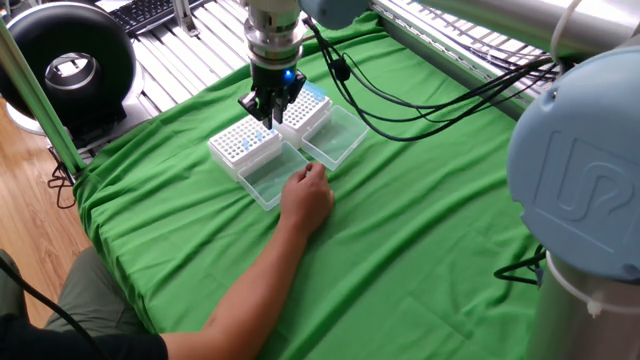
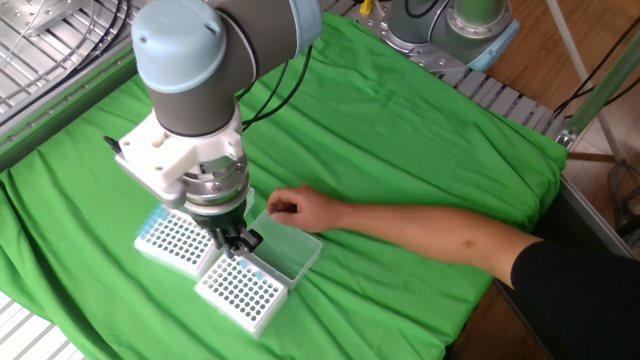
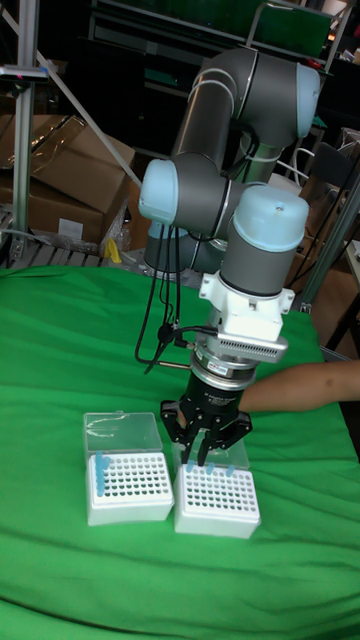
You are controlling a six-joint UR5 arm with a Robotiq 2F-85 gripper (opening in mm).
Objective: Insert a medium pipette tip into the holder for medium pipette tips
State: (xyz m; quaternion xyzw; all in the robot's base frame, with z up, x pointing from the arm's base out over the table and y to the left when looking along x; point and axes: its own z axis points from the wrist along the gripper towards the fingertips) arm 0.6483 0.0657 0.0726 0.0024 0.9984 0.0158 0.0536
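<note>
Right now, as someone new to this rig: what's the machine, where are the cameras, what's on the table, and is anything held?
The machine is one grey-and-blue jointed robot arm ending in a black two-finger hand. Two cameras look down at the table from different sides. The tall picture faces the arm from the front.

On the green cloth two white block-like racks with grids of small holes stand side by side, each with a few blue pipette tips. The robot's hand hangs just above the nearer rack; the second rack is next to it. A person's bare hand rests beside an open clear plastic lid.

The pictures don't show whether the robot's hand holds a tip.
</note>
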